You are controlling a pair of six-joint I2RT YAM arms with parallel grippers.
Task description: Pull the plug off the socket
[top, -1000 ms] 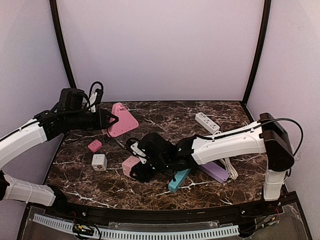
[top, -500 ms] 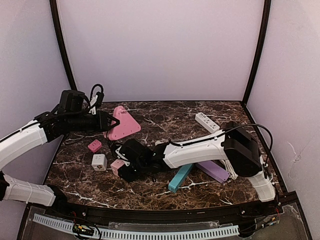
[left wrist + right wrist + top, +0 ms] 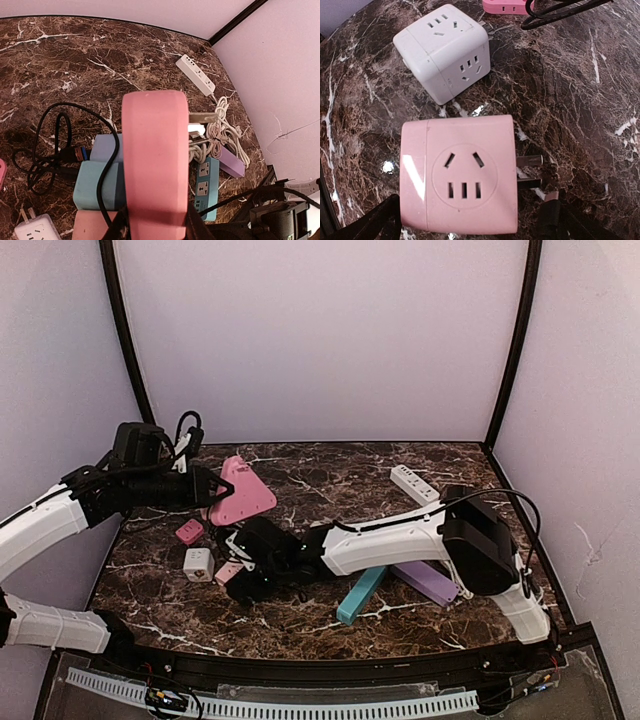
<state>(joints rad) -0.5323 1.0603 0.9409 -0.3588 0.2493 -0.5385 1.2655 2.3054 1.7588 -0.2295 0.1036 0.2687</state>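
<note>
My left gripper (image 3: 205, 490) is shut on the pink triangular socket (image 3: 243, 492) and holds it above the back left of the table. In the left wrist view the socket (image 3: 155, 160) fills the middle, clamped between my fingers (image 3: 120, 227). The pink cube plug (image 3: 229, 573) lies on the table, its socket face up. In the right wrist view its two metal prongs (image 3: 530, 167) point right. My right gripper (image 3: 465, 227) is open and straddles the plug (image 3: 460, 175); the right finger (image 3: 552, 215) stands apart from the plug's body.
A white cube adapter (image 3: 198, 563) sits just left of the pink plug, also in the right wrist view (image 3: 442, 47). A small pink adapter (image 3: 189, 531) lies behind it. A teal strip (image 3: 360, 595), a purple strip (image 3: 430, 583), a white strip (image 3: 414, 484) and black cables (image 3: 50, 150) lie around.
My right arm swept left across the table, and the pink cube plug moved left with it toward the white cube. My left arm shifted slightly left with the pink socket.
</note>
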